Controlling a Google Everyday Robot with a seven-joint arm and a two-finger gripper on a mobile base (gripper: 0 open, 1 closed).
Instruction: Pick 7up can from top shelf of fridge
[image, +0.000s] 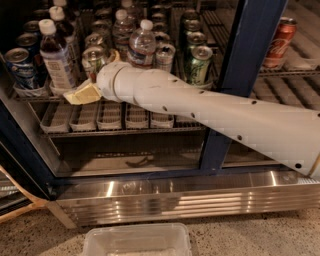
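Reaching into the fridge (250, 40), the gripper (98, 75) sits at the front of the top shelf (37, 96), its fingers (82, 93) apart on either side of the 7up can (94, 59), which stands upright there. The grasp is the step in hand. Next it calls for closing squarely on the can, then lifting clear of the bottles (142, 42) beside it.
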